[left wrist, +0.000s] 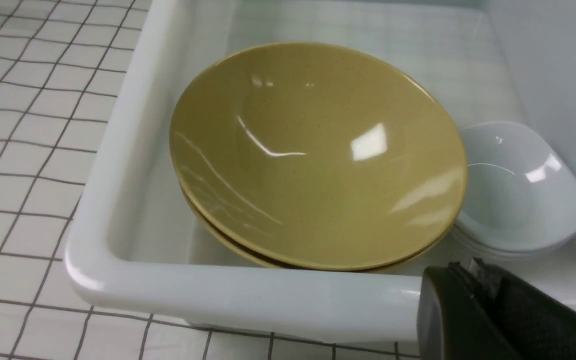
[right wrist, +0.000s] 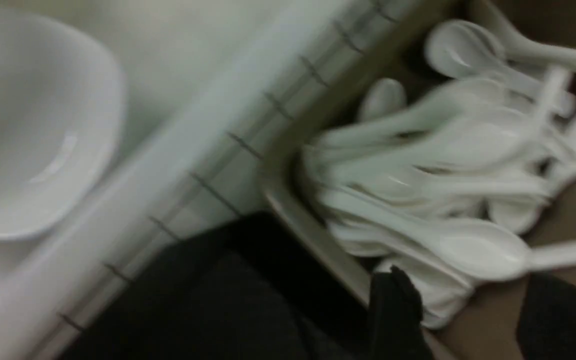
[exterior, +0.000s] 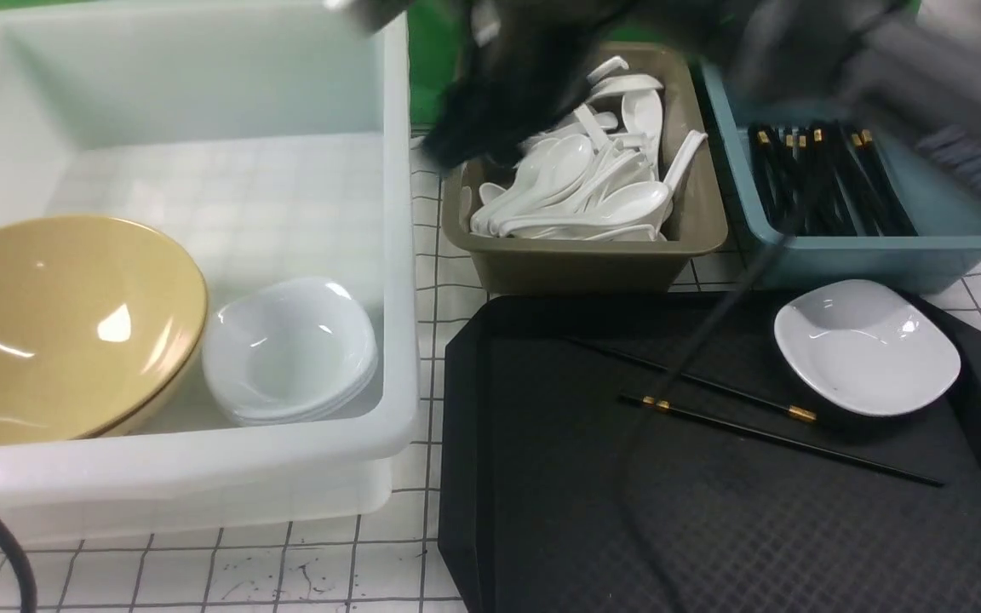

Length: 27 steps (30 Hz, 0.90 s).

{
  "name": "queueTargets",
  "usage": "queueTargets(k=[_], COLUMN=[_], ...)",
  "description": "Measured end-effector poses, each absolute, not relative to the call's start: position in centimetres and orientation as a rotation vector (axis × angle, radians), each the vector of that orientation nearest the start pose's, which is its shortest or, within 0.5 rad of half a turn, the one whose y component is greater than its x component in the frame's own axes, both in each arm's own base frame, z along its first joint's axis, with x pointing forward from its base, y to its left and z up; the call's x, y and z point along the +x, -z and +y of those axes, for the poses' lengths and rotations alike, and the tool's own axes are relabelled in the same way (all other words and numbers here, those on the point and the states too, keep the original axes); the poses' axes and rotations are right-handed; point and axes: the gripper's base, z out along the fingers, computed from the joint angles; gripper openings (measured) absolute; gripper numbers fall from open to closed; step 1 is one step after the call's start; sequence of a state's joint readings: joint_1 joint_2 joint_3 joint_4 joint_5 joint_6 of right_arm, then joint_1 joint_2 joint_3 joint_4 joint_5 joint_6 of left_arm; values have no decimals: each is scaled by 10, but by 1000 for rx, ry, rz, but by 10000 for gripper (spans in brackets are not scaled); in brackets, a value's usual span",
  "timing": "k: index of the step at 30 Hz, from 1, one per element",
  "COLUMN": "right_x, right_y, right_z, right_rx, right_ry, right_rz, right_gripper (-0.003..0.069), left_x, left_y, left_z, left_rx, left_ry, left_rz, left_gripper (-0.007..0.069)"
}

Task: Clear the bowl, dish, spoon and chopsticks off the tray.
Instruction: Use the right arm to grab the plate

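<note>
The black tray (exterior: 542,511) carries a white square dish (exterior: 865,345) at its far right and two black chopsticks (exterior: 780,438) lying aslant in the middle. The yellow bowl (exterior: 56,323) leans in the white tub (exterior: 397,255), nested on a second one (left wrist: 313,155). White spoons (exterior: 584,187) fill the olive tub (exterior: 593,260). My right gripper (exterior: 465,136), blurred, hangs over that tub's left end. In the right wrist view it (right wrist: 473,320) is open above the spoons (right wrist: 468,245), holding nothing. My left gripper (left wrist: 468,272) is shut and empty over the white tub's near rim (left wrist: 268,295).
A stack of white dishes (exterior: 290,349) sits beside the bowls in the white tub. A blue tub (exterior: 882,255) of black chopsticks stands behind the tray at the right. A thin dark cable (exterior: 712,323) crosses over the tray. The table is white with a grid pattern (exterior: 201,579).
</note>
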<state>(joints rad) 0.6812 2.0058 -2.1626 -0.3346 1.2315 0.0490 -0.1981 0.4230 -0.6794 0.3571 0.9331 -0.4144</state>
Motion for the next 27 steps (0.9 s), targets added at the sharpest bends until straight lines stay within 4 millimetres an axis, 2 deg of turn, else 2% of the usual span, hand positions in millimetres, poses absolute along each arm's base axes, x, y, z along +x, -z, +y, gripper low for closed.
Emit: queueTargets(k=[3,4,5,6,7,8,10,12,13,18,23,25,26,27], right_x=[361,359,359,356,350,346,342,335,335,342,352,355,355,355], right_y=[-373,-356,-351,-335,-306,-286,-262,-233,-225,-211,-193,-177,-177,-171], right_z=[184,170,161,138,99,78,53,22,13,8,27,46,46,58], right_rx=[-669,-686,-678,-656,-583,-530,-438,-272,-229,-155,-236,-278,-278,-307], right_ry=[233,260,268,279,279,271,243,135,65,-80,-158,-224,-223,-264], right_rz=[2458,2527,2556,2639,2777,2846,2918,2982,2962,2840,2808,2832,2831,2838], right_gripper=[380,380,380,380,380,380,380,380,381,382,382,382,382,382], left_x=[67,68,68,69,73,74,76,80,81,85,86,86,86,86], left_y=[-326,-322,-321,-317,-304,-297,-289,-280,-276,-278,-280,-280,-280,-280], left_z=[13,13,12,12,10,9,8,5,4,1,0,0,0,0], left_rx=[-153,-150,-148,-147,-141,-141,-136,-132,-127,-104,-93,-90,-90,-90], left_ry=[-79,-78,-77,-74,-59,-49,-34,-3,10,47,49,46,46,44], left_rz=[2104,2104,2104,2105,2107,2107,2106,2091,2082,2016,1995,1992,1992,1992], left_gripper=[-13,-13,-13,-13,-13,-13,-13,-13,-13,-13,-13,-13,-13,-13])
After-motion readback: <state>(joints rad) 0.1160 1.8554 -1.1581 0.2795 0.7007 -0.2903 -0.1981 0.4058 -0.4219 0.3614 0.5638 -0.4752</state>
